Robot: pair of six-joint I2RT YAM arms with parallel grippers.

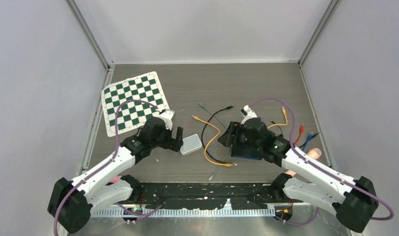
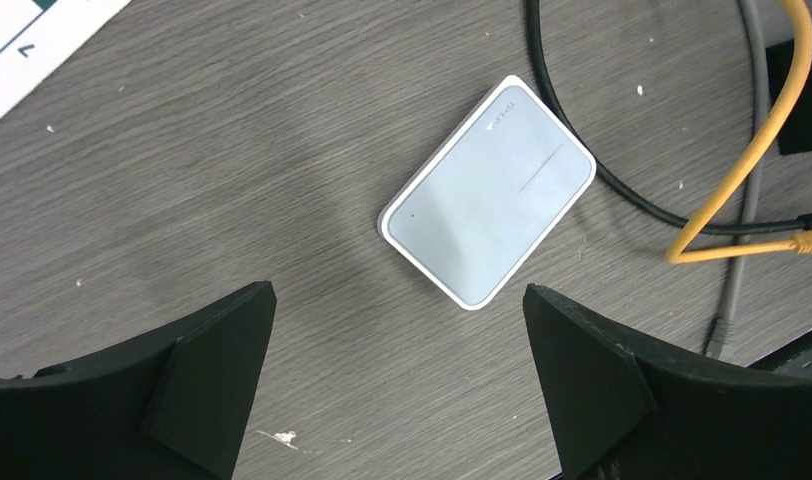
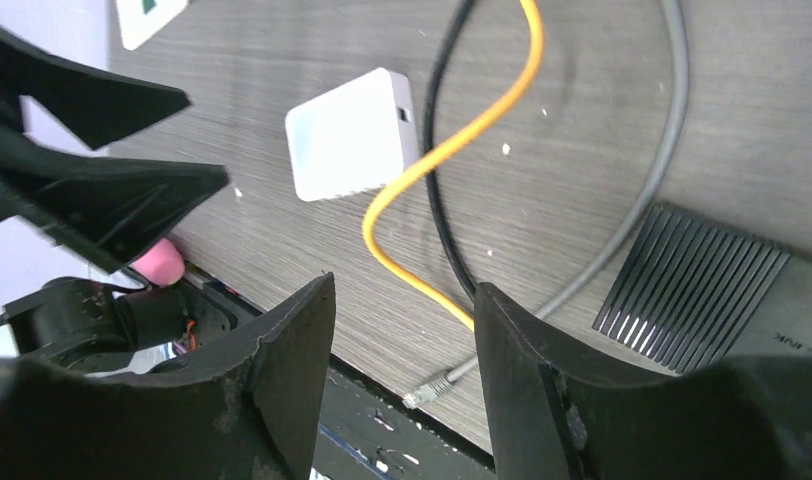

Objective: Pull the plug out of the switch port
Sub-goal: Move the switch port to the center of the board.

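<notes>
White box (image 2: pixel 487 190): tiny logo print near one corner, too small to read. Black switch (image 3: pixel 702 290): pale lettering cut by frame edge, only "NK" legible. White sheet (image 2: pixel 22 30): small black "7". Nothing else readable.

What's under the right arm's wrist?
A black vented switch, mostly hidden by the right gripper and wrist. Its port side is covered, so whether anything is plugged in cannot be seen.
</notes>
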